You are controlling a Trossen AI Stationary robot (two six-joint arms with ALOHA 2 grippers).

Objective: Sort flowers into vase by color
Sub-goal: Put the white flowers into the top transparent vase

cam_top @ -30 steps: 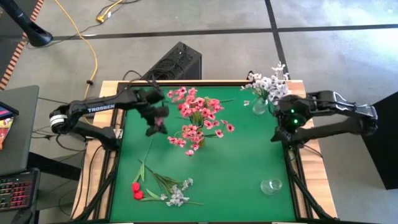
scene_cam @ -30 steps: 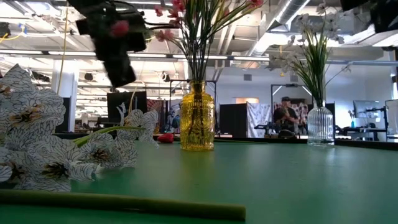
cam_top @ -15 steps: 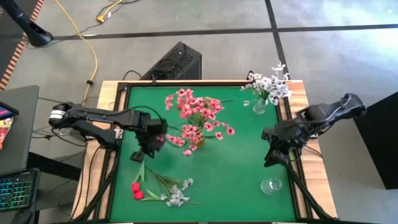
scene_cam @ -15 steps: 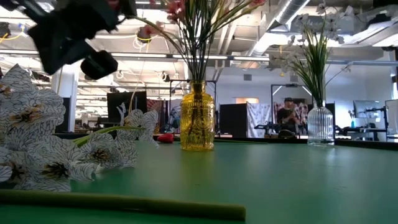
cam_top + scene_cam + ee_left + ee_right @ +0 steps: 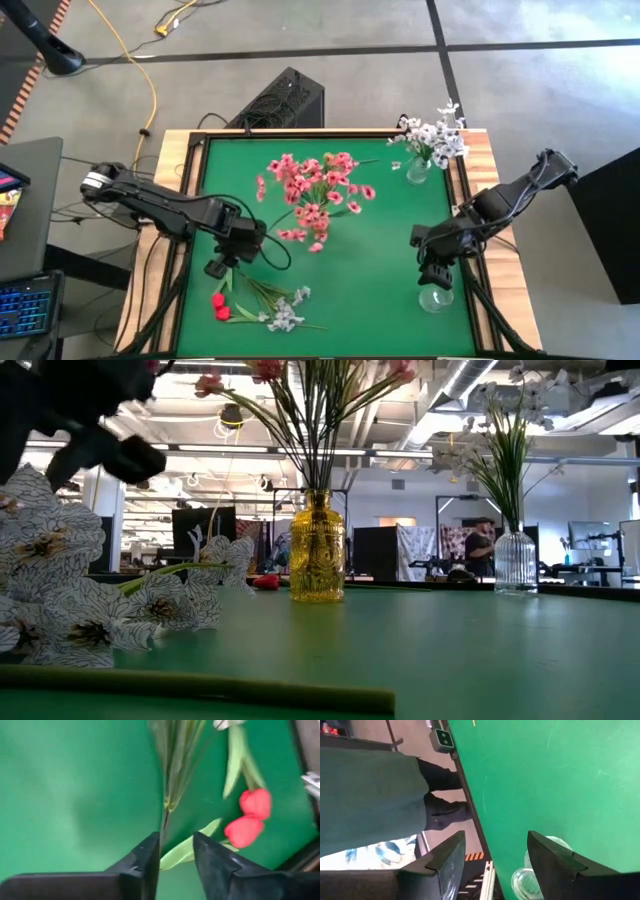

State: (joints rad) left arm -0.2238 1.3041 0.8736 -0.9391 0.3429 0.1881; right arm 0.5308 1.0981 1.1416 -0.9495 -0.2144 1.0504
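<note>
Pink flowers point(image 5: 315, 190) stand in a yellow vase point(image 5: 318, 550) at the mat's middle. White flowers point(image 5: 432, 138) stand in a clear vase point(image 5: 516, 562) at the far right. Loose sprays lie flat on the mat at the near left: red buds point(image 5: 218, 306), white-grey blossoms point(image 5: 287, 316) and green stems point(image 5: 170, 780). My left gripper point(image 5: 215, 268) hovers open over those stems, pointing down; a stem and a leaf point(image 5: 186, 849) show beyond its gap point(image 5: 176, 855). My right gripper point(image 5: 432, 272) hangs part open just above an empty glass vase point(image 5: 436, 298) at the near right.
Bare green mat point(image 5: 360, 270) lies between the loose sprays and the empty glass vase point(image 5: 532, 880). A black box point(image 5: 285, 98) sits beyond the far edge. A wooden frame point(image 5: 480, 150) borders the mat. A person point(image 5: 482, 548) stands far off in the room.
My left gripper has swung from beside the pink flowers toward the table's near edge and now hangs over the loose stems. My right gripper has travelled from beside the white-flower vase toward the near edge, ending above the empty glass vase.
</note>
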